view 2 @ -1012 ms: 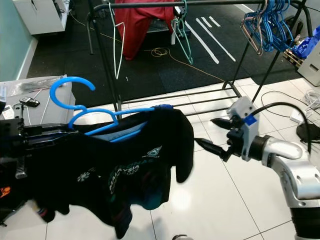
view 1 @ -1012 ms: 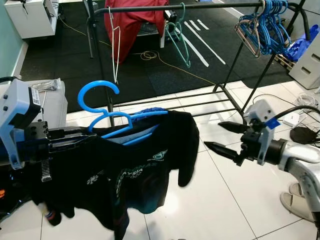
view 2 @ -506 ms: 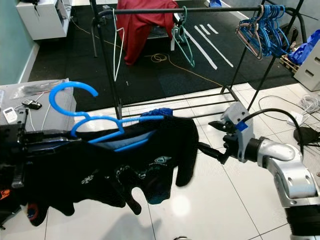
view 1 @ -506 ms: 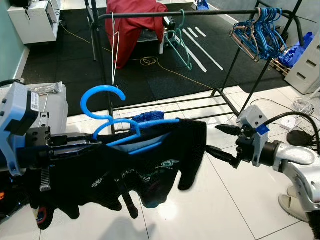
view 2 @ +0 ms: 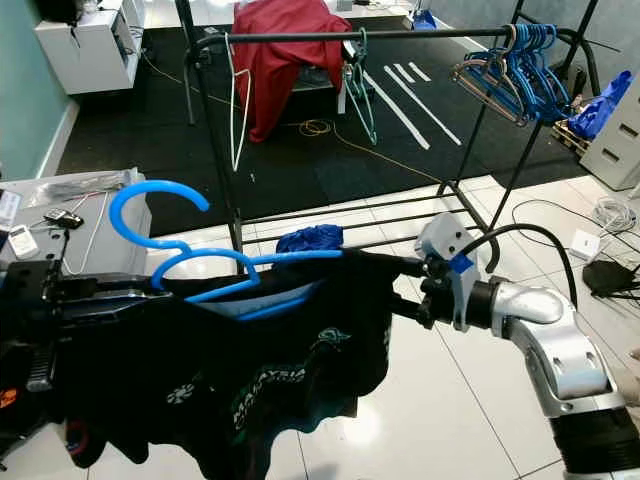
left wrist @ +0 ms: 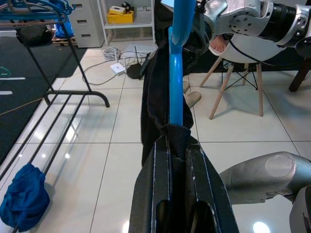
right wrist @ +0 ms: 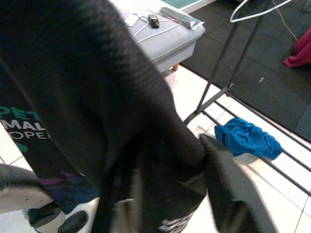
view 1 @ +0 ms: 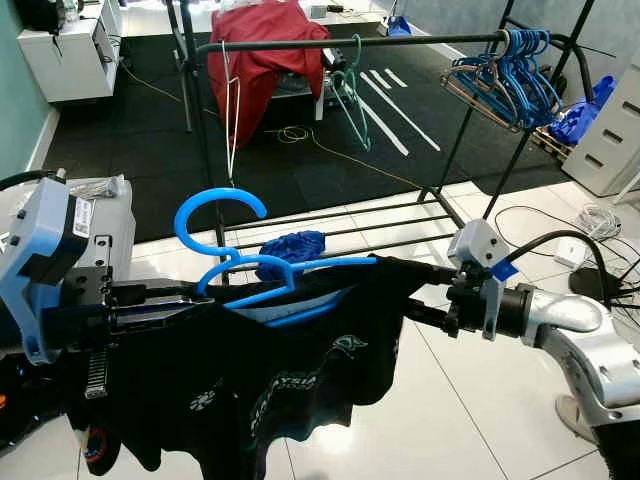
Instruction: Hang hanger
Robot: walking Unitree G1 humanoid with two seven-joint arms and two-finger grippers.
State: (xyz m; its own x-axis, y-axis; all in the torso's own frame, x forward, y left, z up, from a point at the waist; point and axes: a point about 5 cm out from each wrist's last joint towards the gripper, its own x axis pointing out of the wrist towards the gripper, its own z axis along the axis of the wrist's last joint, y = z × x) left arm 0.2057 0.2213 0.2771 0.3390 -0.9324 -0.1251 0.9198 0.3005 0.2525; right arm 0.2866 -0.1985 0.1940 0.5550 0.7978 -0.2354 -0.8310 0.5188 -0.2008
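A blue plastic hanger (view 1: 200, 200) carries a black T-shirt (view 1: 290, 380) with teal print, held level in front of me with its hook up. My left gripper (left wrist: 177, 145) is shut on the hanger's left arm and the cloth over it. My right gripper (view 1: 415, 292) is at the shirt's right shoulder, with the cloth lying between its fingers (right wrist: 228, 194), which stand apart. The black clothes rail (view 1: 400, 43) crosses the view beyond the shirt.
On the rail hang a white wire hanger (view 1: 232, 100), a teal hanger (view 1: 350, 85) and several blue hangers (view 1: 505, 75). A blue cloth (view 1: 292, 246) lies on the rack's bottom bars. A grey box (view 2: 90, 195) stands left; cables (view 1: 590, 215) lie right.
My right gripper has moved left from open air into the shirt's right shoulder. The shirt now hangs spread between both grippers. The camera has tilted up a little.
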